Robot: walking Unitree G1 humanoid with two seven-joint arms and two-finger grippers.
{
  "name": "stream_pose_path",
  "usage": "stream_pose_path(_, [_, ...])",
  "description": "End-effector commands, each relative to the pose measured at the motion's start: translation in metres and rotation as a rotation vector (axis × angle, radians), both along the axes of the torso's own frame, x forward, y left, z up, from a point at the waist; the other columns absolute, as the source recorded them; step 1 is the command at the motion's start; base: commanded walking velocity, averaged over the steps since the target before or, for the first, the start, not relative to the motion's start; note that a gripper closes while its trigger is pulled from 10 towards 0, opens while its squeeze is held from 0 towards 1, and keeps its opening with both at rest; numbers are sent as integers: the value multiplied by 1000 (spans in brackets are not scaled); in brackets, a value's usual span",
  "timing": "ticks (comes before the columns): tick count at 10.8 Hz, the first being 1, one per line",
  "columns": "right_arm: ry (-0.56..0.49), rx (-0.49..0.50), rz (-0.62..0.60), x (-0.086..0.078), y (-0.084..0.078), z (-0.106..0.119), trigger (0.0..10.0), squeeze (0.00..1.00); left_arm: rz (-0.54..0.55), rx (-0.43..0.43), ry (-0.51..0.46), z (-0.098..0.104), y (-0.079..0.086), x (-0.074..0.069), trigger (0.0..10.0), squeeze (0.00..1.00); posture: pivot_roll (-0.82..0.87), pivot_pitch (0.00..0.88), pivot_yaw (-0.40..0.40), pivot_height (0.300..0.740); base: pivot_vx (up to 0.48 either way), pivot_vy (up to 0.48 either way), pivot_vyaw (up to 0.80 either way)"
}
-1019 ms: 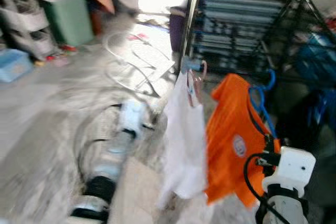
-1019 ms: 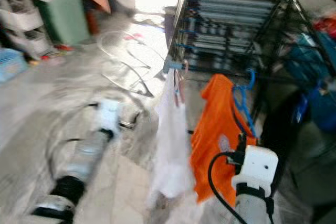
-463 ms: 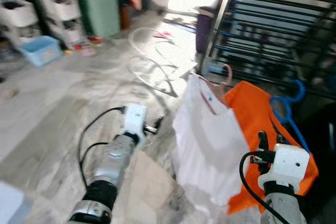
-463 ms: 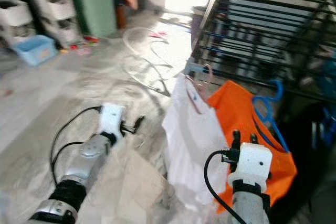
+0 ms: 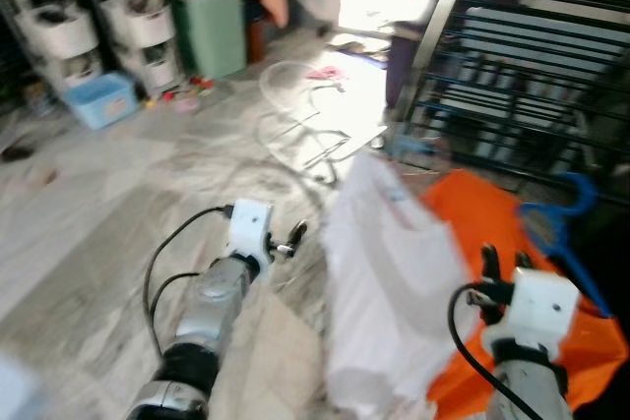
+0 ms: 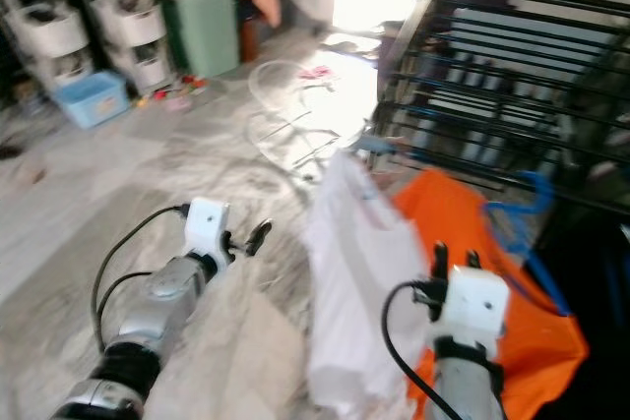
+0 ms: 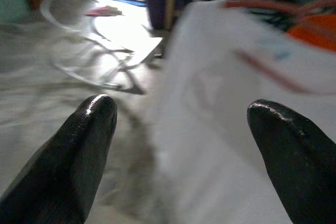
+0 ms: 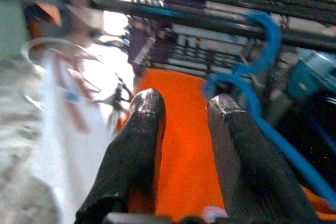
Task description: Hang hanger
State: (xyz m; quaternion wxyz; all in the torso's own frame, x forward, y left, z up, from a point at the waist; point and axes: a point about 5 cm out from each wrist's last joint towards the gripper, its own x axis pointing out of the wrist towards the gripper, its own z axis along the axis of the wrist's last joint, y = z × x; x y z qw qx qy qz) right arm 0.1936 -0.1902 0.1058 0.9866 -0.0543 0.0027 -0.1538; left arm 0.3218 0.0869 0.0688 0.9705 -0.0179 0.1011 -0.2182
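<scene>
Two garments hang before me on a black rack, and I tell the scene from my left side across. Far left stand stacked white drawers with a blue bin on the marble floor beside them, and a green cabinet just past those. White hoops of wire lie on the floor near the bright doorway. My left hand reaches forward low over the floor, its fingers spread wide with nothing between them, pointing at the white shirt. That shirt hangs on a pink hanger, blurred, so I cannot tell how its hook sits on the rack. Just right of it, touching it, hangs the orange shirt on a blue hanger, whose hook curls by a rack bar in my right wrist view. My right hand is raised in front of the orange shirt, its two fingers close together with only a narrow gap, gripping nothing that I can see. Blue things sit behind the rack at the far right, too blurred to name.
</scene>
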Motion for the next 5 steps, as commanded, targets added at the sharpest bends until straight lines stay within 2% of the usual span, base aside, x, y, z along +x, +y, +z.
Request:
stream_pose_path(1, [0, 9, 0, 2, 1, 1, 10000, 0, -24, 18, -7, 2, 0, 1, 10000, 0, -17, 0, -36, 740, 0, 0, 0])
stream_pose_path(3, [32, -3, -1, 2, -1, -4, 10000, 0, -59, 12, -12, 3, -5, -1, 10000, 0, -16, 0, -34, 740, 0, 0, 0])
stream_pose_path(5, [59, 31, 35, 4, -2, -8, 10000, 0, -31, 24, -12, 3, -2, 0, 10000, 0, -11, 0, -32, 740, 0, 0, 0])
